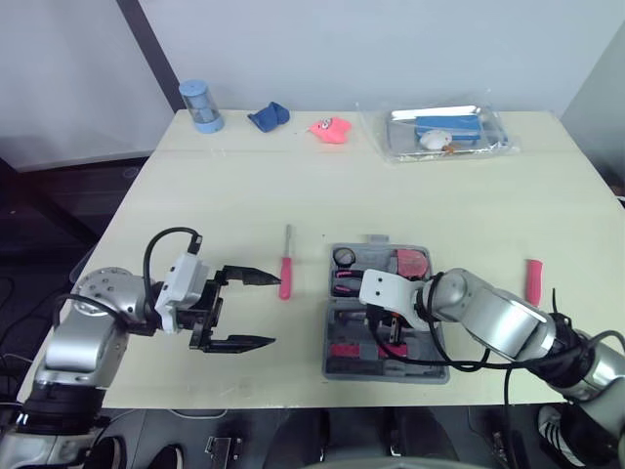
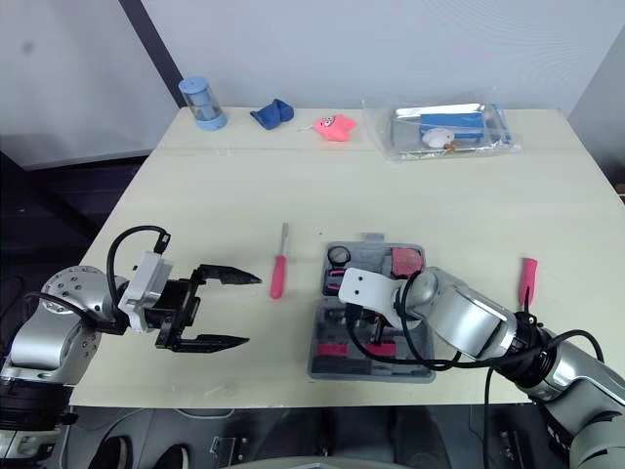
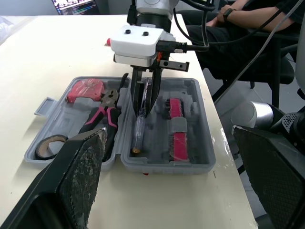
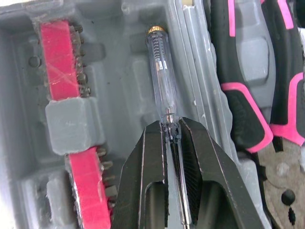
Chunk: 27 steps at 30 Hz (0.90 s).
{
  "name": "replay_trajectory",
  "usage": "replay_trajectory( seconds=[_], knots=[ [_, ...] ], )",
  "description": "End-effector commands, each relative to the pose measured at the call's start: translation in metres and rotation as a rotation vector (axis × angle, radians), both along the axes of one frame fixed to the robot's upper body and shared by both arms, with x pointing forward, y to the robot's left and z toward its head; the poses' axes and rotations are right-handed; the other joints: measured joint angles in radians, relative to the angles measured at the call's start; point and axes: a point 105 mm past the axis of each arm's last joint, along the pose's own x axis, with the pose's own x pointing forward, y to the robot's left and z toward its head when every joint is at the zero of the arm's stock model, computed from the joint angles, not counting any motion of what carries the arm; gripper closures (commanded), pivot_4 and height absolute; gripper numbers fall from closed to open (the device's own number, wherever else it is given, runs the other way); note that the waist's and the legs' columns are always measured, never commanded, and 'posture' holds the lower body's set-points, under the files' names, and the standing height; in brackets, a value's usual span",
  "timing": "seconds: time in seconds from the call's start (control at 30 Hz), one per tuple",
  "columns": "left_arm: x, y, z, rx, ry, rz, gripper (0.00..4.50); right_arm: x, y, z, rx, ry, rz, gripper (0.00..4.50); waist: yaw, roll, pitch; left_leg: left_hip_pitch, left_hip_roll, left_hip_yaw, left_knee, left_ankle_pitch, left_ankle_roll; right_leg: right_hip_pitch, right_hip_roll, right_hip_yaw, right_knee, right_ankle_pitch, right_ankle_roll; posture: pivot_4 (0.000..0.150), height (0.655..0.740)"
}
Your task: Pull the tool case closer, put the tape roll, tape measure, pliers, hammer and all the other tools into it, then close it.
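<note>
The grey tool case [image 1: 337, 369] lies open near the table's front edge. Its far half holds a tape roll [image 1: 344, 257], a red tape measure [image 1: 414, 262] and pink-handled pliers [image 3: 102, 117]. Pink bit strips [image 3: 175, 126] sit in the near half. My right gripper [image 4: 171, 129] reaches down into that half, shut on the shaft of a clear test screwdriver [image 4: 164, 81] lying in a slot. My left gripper [image 1: 273, 310] stands open to the case's left, just beside a pink screwdriver [image 1: 286, 269] on the table.
A pink-handled tool [image 1: 533, 281] lies right of the case. Along the far edge are a blue cup [image 1: 200, 106], a blue cloth [image 1: 269, 116], a pink toy [image 1: 330, 130] and a clear packet [image 1: 447, 132]. A person [image 3: 248, 28] sits off the table's near edge.
</note>
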Motion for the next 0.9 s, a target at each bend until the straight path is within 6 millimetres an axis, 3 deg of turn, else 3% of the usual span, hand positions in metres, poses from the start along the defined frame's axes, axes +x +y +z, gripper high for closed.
replay_trajectory(
  seconds=[0.03, 0.3, 0.6, 0.67, 0.9],
  knots=[
    [-0.006, 0.000, 0.002, 0.017, -0.017, -0.042, 0.00, 0.003, 0.005, 0.006, 0.013, -0.036, 0.022, 4.40, 0.000, 0.000, 0.000, 0.000, 0.000, 0.000, 0.000, 0.000, 0.000, 0.000, 0.000, 0.000, 0.000, 0.000, 0.000, 0.150, 0.7400],
    [-0.007, 0.000, 0.002, 0.016, -0.017, -0.039, 0.00, 0.004, 0.007, 0.005, 0.025, -0.043, 0.032, 4.40, 0.000, 0.000, 0.000, 0.000, 0.000, 0.000, 0.000, 0.000, 0.000, 0.000, 0.000, 0.000, 0.000, 0.000, 0.000, 0.150, 0.7400],
    [-0.006, -0.001, 0.002, 0.010, -0.015, -0.037, 0.00, 0.007, 0.006, 0.007, 0.038, -0.065, 0.032, 0.31, -0.001, -0.001, 0.000, 0.001, 0.000, 0.000, 0.000, 0.000, 0.000, 0.000, 0.000, 0.000, 0.001, 0.000, 0.000, 0.150, 0.7400],
    [-0.006, -0.001, 0.002, 0.008, -0.014, -0.036, 0.00, 0.007, 0.007, 0.010, 0.048, -0.070, 0.030, 0.04, -0.001, -0.001, 0.000, 0.001, 0.000, 0.000, 0.000, 0.000, 0.000, 0.000, 0.000, 0.000, 0.002, 0.000, 0.000, 0.150, 0.7400],
    [-0.007, -0.001, 0.002, 0.002, -0.013, -0.033, 0.00, 0.009, 0.009, 0.028, 0.129, -0.120, 0.018, 0.04, 0.000, -0.001, 0.000, 0.000, 0.000, 0.000, 0.000, 0.000, 0.000, 0.000, 0.000, 0.000, 0.001, 0.000, 0.000, 0.150, 0.7400]
  ],
)
